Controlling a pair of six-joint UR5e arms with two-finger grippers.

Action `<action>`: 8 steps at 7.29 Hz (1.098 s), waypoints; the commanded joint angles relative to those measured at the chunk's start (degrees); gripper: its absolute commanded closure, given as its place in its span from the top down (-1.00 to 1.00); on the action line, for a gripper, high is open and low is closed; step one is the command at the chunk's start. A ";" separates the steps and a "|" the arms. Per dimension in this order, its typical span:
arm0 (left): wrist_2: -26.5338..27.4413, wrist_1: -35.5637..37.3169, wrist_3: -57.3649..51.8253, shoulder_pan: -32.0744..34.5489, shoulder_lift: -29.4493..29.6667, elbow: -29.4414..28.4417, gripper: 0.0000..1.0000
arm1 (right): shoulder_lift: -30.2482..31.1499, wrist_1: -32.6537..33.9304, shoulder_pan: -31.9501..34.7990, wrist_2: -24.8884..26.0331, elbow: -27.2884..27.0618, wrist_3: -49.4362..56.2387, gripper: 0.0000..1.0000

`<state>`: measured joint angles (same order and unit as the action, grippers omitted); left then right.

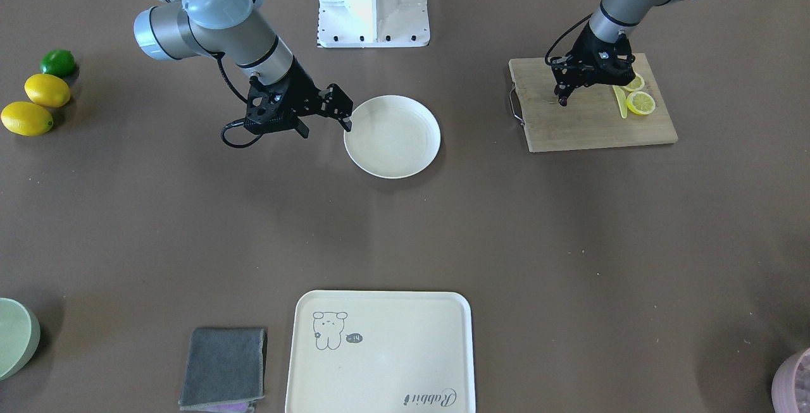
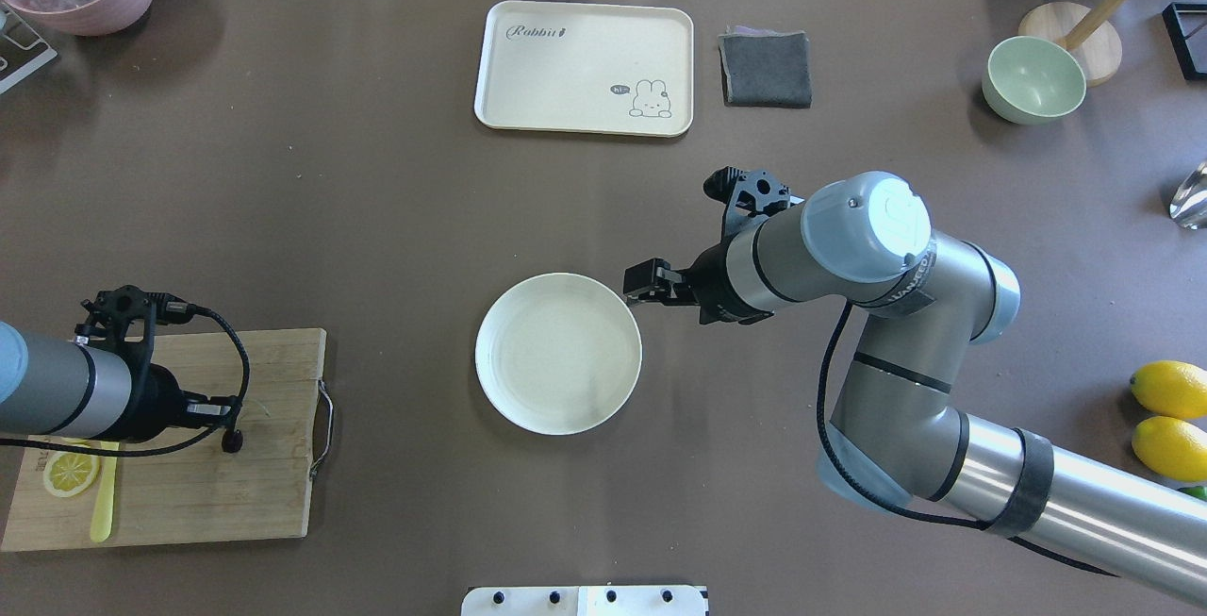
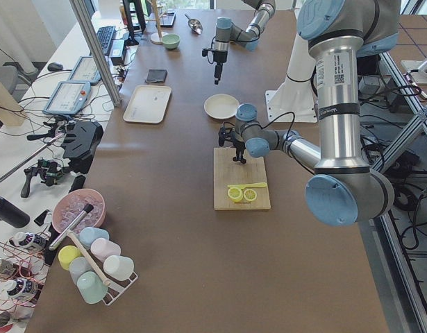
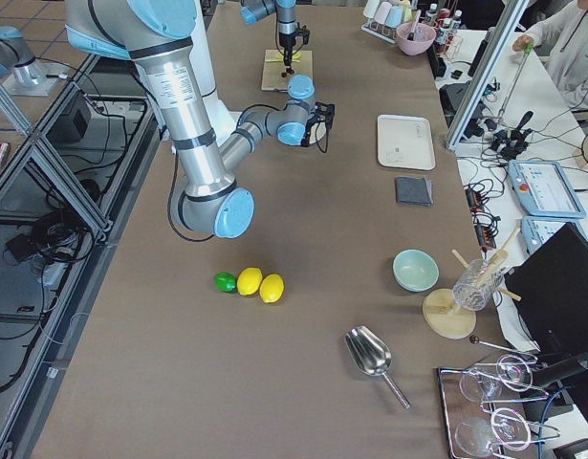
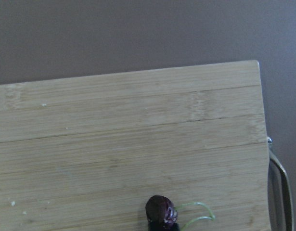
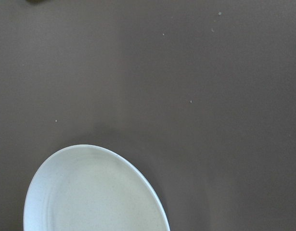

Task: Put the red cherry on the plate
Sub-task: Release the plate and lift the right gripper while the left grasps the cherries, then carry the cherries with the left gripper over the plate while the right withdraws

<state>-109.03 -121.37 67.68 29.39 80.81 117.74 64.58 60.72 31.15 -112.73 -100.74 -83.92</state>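
The red cherry point(image 5: 160, 211) is a dark maroon bead with thin green stems, at the bottom edge of the left wrist view over the wooden cutting board point(image 5: 128, 144). My left gripper point(image 1: 562, 99) points down at the board point(image 1: 588, 123) and is shut on the cherry point(image 1: 562, 102). I cannot tell whether the cherry touches the wood. The round cream plate point(image 1: 392, 136) lies bare at the table's middle, also in the overhead view point(image 2: 558, 366). My right gripper point(image 1: 324, 123) hovers open at the plate's edge, holding nothing. The plate rim point(image 6: 138, 173) shows in the right wrist view.
Lemon slices point(image 1: 640, 103) and a yellow knife point(image 1: 620, 102) lie on the board beside the left gripper. A printed cream tray point(image 1: 380, 350), a grey cloth point(image 1: 224, 369), two lemons point(image 1: 28, 117), a lime point(image 1: 58, 62), a green bowl point(image 2: 1033, 78) and the robot base point(image 1: 373, 2) ring the table.
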 commanded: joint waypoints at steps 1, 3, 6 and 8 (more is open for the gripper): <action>-3.36 0.08 0.00 3.81 0.48 5.81 -1.00 | 5.52 0.19 7.21 -9.47 -5.40 0.68 1.00; -5.05 2.60 0.79 4.62 7.56 5.31 -1.00 | 8.97 0.19 16.70 -19.06 -6.75 4.70 1.00; -3.22 14.75 11.22 1.39 30.04 -2.47 -1.00 | 16.95 0.19 26.30 -26.56 -6.84 18.83 1.00; 6.85 14.75 14.66 -6.68 40.26 -11.62 -1.00 | 21.44 0.27 31.14 -29.64 -6.49 27.10 1.00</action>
<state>-107.40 -106.93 79.93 27.11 115.04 111.37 83.18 60.93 59.29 -140.38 -107.50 -61.97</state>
